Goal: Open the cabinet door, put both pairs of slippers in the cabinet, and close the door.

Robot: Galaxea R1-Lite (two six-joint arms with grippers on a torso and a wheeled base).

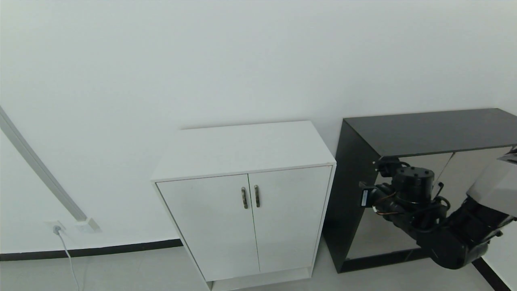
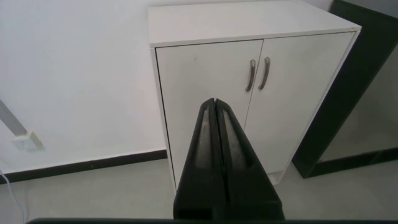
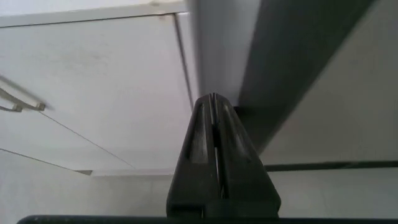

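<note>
Socket: white wall socket (image 1: 83, 226) at 8 o'clock, with a grey plug and white cable (image 1: 68, 258) beside it
Left gripper (image 2: 215, 102): black, jaws pressed together, facing the cabinet front, well apart from it
Cabinet: white two-door laminate cabinet (image 1: 242, 149) at 6 o'clock, doors shut
Handles: two upright metal bar handles (image 1: 244, 198) at the door seam
Side unit: black unit with mirrored fronts (image 1: 428, 129) at 4 o'clock, just beside the cabinet
Right gripper (image 3: 213, 99): black, jaws pressed together, near the cabinet's right door

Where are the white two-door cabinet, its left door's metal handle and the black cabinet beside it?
White two-door cabinet (image 1: 210, 226): head view, left door panel.
Left door's metal handle (image 1: 244, 198): head view, middle of the bar.
Black cabinet (image 1: 428, 129): head view, top surface.
</note>
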